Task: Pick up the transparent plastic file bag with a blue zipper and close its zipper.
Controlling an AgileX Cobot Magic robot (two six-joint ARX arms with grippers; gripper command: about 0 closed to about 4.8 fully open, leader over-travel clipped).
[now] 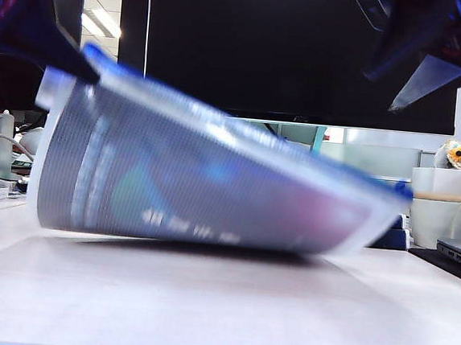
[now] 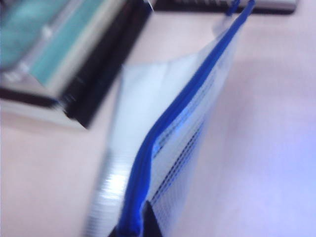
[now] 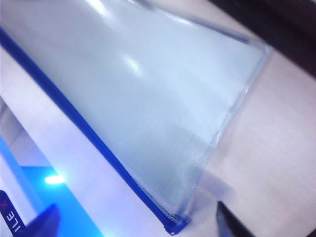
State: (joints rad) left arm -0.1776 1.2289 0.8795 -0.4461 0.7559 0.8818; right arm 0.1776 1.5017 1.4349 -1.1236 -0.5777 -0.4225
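Left tool (image 1: 84, 69), dark and blurred, sits at upper left, jaws pressed together, pinching the raised blue-edged corner of the large flat translucent plastic file bag (image 1: 205, 182). In the left wrist view the same left tool (image 2: 136, 228) clamps the end of the narrow royal-blue zipper strip (image 2: 170, 116), which runs along the bag's whole top edge to the far corner. The bag has a fine white mesh grid texture, with blurry printed paper showing through in purple and teal tones. It slopes down from the lifted left corner; its lower long edge rests on the pale matte tabletop (image 1: 202, 307), its right end low near the surface. Behind it stands a big black monitor (image 1: 306, 50).

Right tool (image 1: 422, 56), dark with a grey wedge-shaped finger, hangs at upper right, above the bag's right end and apart from it. In the right wrist view its two finger tips stand spread wide, right tool (image 3: 143, 224) with the bag's blue corner between them, nothing gripped.

White mugs (image 1: 441, 211) and a small plush toy (image 1: 458, 154) at far right.
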